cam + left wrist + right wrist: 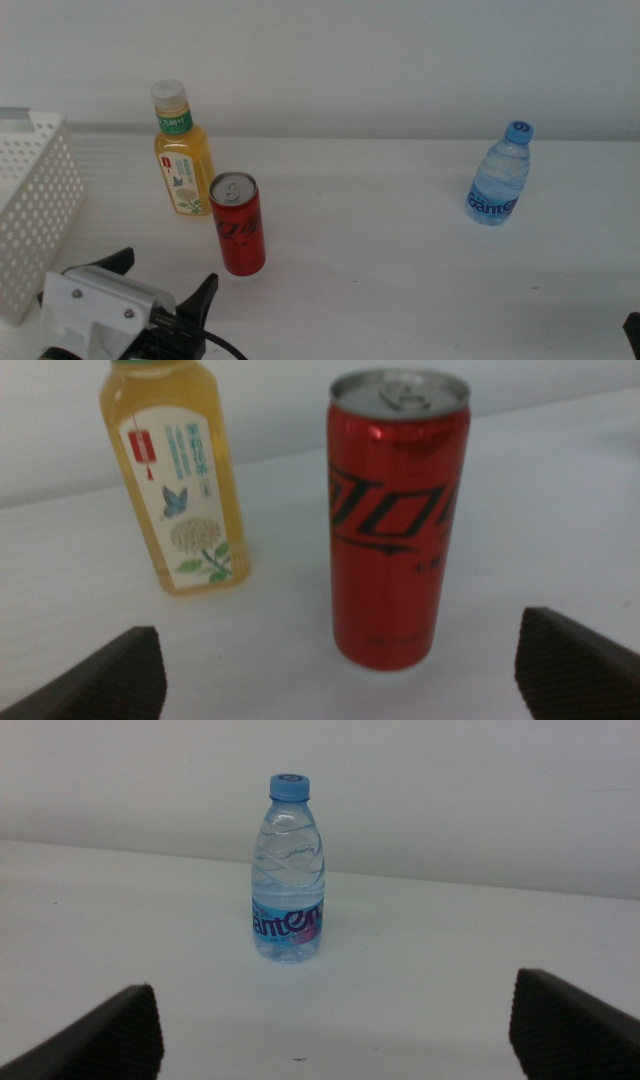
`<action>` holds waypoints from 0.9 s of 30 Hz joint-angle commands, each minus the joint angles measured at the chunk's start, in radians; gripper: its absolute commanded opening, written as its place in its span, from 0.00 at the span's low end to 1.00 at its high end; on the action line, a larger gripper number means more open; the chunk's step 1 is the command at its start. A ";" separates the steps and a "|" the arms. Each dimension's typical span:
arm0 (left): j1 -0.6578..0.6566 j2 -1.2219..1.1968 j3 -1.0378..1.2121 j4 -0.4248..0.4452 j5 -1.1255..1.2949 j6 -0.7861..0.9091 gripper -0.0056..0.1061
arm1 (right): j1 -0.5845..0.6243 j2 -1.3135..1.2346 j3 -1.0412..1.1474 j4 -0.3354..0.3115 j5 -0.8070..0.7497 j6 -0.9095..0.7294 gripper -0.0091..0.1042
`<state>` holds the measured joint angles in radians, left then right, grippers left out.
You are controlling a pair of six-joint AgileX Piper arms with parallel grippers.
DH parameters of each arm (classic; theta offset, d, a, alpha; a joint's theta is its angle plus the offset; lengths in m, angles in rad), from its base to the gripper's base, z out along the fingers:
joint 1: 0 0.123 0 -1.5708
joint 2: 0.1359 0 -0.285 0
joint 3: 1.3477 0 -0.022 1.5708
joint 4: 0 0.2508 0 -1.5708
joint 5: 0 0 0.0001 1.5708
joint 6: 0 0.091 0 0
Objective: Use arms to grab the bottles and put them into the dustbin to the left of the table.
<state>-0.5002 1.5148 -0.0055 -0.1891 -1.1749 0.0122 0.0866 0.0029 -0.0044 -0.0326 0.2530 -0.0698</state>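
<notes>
Middle view, reading from its left edge: the dustbin (30, 215) stands at the far left, a white plastic basket with walls pierced by rows of small round holes, only partly in frame. Below it, at lower left, the left gripper (165, 282) lies low over the table (400, 260), its black wedge fingers spread wide and aimed at the red can (238, 223), probably so the can can pass between them. The can is a slim glossy metal cylinder, upright and ungripped. Just behind it, up and to the left, the yellow juice bottle (181, 150) stands upright, squarish clear plastic with a white cap and green neck label, near the can but apart from it. Far across the plain white tabletop, at centre right, the small water bottle (499, 176) stands alone, ribbed clear plastic with blue cap and label. At the lower right corner only a dark sliver of the right gripper (633, 327) shows; its wrist view shows its fingers spread, facing that bottle from well back.
</notes>
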 commanded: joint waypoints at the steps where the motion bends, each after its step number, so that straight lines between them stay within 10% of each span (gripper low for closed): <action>1: -0.010 0.050 0.039 0.008 -0.110 -0.021 0.89 | -0.006 -0.040 0.042 -0.007 -0.009 -0.001 0.90; 27: -0.010 0.060 -0.018 0.046 -0.033 -0.119 0.89 | -0.006 -0.040 0.042 -0.007 -0.009 -0.001 0.90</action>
<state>-0.5002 1.5704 -0.0079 -0.1529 -1.1959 -0.0771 0.0866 0.0029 -0.0044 -0.0326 0.2530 -0.0698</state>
